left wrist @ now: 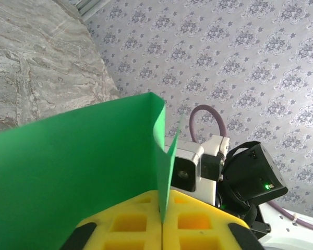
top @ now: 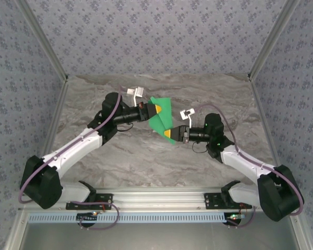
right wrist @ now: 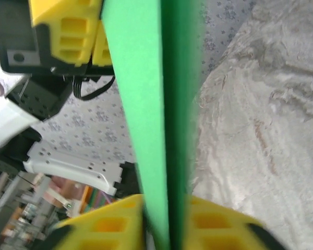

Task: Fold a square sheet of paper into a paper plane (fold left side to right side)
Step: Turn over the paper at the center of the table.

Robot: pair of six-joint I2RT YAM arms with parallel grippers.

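The square sheet of paper (top: 161,119), bright green, hangs in the air above the middle of the table, bent into two layers between both arms. My left gripper (top: 157,110) is shut on its upper edge. In the left wrist view the yellow jaws (left wrist: 161,211) pinch a doubled green edge (left wrist: 78,177). My right gripper (top: 170,134) is closing on the sheet's lower corner, and its wrist view shows the paper (right wrist: 146,104) running up from the closing gripper (right wrist: 167,232) to the left gripper's fingers (right wrist: 68,26). A paper plane is out of view.
The marble-patterned table (top: 156,161) lies below the raised paper. Patterned walls (top: 156,36) close the back and both sides. An aluminium rail (top: 156,200) with both arm bases runs along the near edge. The right wrist camera (left wrist: 190,166) sits close behind the sheet.
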